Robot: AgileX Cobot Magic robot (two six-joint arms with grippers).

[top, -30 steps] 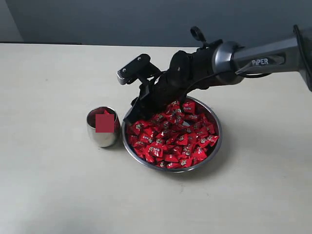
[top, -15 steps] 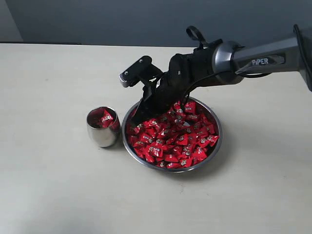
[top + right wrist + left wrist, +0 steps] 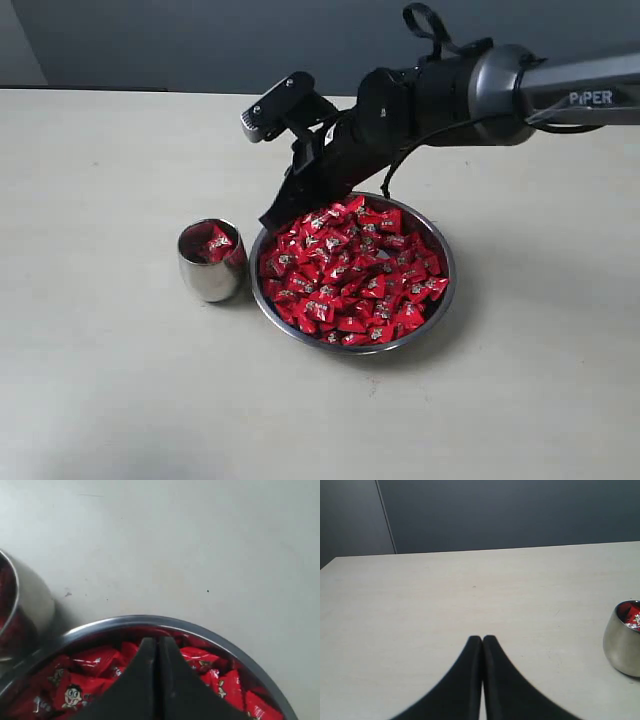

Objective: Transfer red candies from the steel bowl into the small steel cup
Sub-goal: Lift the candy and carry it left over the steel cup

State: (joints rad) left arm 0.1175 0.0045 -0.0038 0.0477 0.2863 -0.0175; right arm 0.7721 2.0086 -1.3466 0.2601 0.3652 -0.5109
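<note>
The steel bowl (image 3: 437,303) sits at table centre, heaped with red candies (image 3: 350,270). To its left stands the small steel cup (image 3: 208,275) with a few red candies (image 3: 216,243) inside. My right gripper (image 3: 270,219) hangs just above the bowl's rim on the cup side, shut, with nothing visible between its fingers. In the right wrist view its tips (image 3: 154,641) are pressed together over the candies (image 3: 85,672), inside the bowl's rim (image 3: 215,634), with the cup (image 3: 31,607) off to one side. My left gripper (image 3: 482,639) is shut and empty above bare table, the cup (image 3: 621,647) at the frame's edge.
The pale table (image 3: 110,400) spreads all round the bowl and cup. A dark grey wall (image 3: 200,40) runs along the far edge. The right arm (image 3: 560,90) reaches in from the right above the bowl's far side.
The right arm has lifted, and its gripper tip has come up out of the candies to just over the bowl's rim. The bowl and the cup have stayed put.
</note>
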